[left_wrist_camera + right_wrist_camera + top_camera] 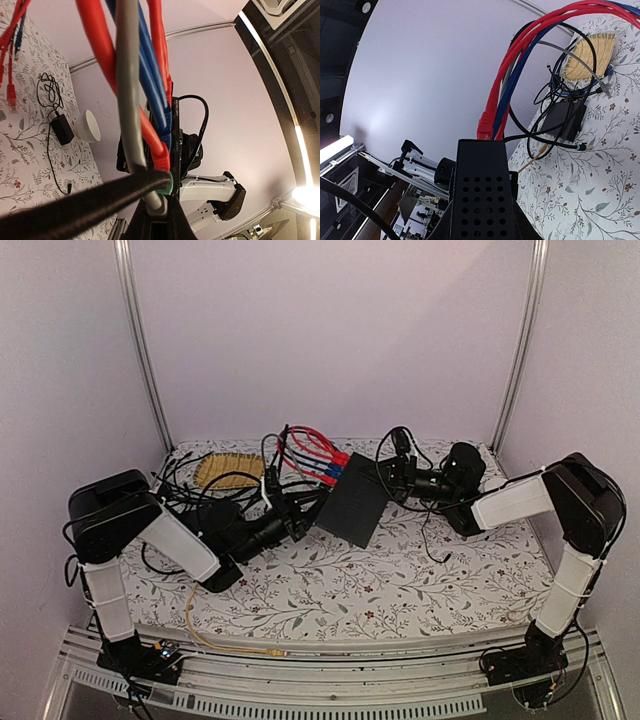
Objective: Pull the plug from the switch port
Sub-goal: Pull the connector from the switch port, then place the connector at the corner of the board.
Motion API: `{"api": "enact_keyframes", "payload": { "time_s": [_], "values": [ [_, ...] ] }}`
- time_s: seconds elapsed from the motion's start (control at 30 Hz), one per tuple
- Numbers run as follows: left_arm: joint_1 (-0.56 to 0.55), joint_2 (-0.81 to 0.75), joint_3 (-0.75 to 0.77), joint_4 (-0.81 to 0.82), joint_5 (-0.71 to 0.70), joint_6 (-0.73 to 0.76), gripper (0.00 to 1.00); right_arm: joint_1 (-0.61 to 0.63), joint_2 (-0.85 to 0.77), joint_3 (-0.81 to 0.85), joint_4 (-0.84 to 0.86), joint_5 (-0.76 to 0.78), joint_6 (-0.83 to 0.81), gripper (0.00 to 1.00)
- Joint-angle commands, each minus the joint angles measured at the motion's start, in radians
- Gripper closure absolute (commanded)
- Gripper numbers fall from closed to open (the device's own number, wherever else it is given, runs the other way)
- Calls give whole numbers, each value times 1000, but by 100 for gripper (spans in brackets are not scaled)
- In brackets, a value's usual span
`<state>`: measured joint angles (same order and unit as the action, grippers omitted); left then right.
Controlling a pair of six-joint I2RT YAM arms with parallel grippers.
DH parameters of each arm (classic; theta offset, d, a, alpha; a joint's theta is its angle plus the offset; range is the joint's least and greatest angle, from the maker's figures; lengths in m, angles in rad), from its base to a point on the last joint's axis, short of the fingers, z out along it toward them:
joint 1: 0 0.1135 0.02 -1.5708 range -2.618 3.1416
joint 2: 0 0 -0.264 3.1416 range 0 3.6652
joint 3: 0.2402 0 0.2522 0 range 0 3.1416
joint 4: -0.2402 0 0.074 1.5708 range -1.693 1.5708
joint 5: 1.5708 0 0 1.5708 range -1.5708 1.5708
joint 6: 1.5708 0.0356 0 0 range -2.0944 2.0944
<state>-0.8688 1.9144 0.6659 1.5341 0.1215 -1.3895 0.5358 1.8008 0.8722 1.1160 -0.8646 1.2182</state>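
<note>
The switch (355, 505), a flat matte-black box, is lifted at a tilt over the floral table. My right gripper (385, 478) is shut on its right end; in the right wrist view the perforated switch (480, 190) fills the space between the fingers. Red and blue cables (315, 450) run into the port row on its far-left edge. My left gripper (159, 215) is shut on a grey plug (159, 206) at the end of a grey cable (131, 100), beside a red plug (161, 155) and the switch's thin edge (175, 140). The plug's tip and its port are hidden.
A woven yellow mat (228, 470) and tangled black cables lie at the back left. A dark box (565, 119) sits near a yellow cable (215, 640) that runs to the table's front edge. A white cup (89, 126) and a black adapter (62, 129) show in the left wrist view.
</note>
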Motion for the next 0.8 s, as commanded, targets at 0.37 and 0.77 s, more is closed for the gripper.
{"api": "enact_keyframes", "payload": {
  "time_s": [0.37,0.77],
  "values": [
    [-12,-43,-113,288,-229,-31,100,-2,-38,22,230,-14,18,99],
    [-15,-45,-117,288,-247,-11,100,-2,-35,22,234,-16,20,99]
  ]
}}
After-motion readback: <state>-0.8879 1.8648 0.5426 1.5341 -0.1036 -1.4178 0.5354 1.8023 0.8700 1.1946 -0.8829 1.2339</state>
